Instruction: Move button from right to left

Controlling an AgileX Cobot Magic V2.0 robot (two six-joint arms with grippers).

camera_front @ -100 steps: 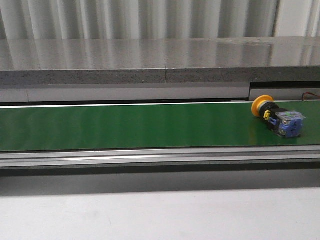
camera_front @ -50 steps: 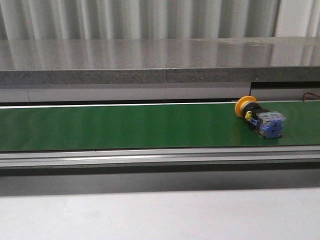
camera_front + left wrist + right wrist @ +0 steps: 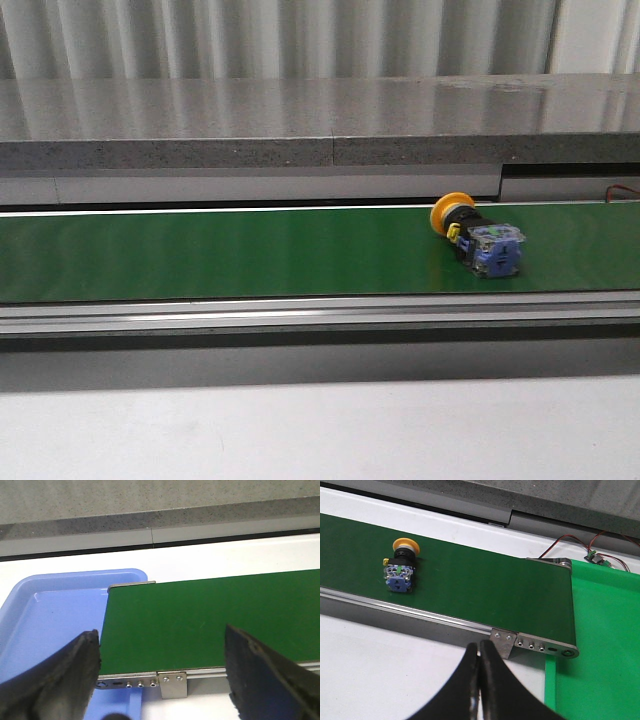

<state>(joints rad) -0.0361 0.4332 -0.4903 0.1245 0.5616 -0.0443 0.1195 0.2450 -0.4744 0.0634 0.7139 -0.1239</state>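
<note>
Lying on its side on the green belt (image 3: 250,250), toward 3 o'clock in the front view: the button (image 3: 478,236). Round yellow head at the far end, black collar behind it, blue-and-clear boxy block nearest, small green mark on top. Untouched by either arm. Left gripper (image 3: 160,675) spread wide above the belt's end and a blue tray (image 3: 45,620). Right gripper (image 3: 480,680) pressed closed, empty.

An industrial workshop or factory test cell: a green conveyor belt (image 3: 250,250) in a metal frame; corrugated metal wall (image 3: 280,35); blue collecting tray (image 3: 45,615).
</note>
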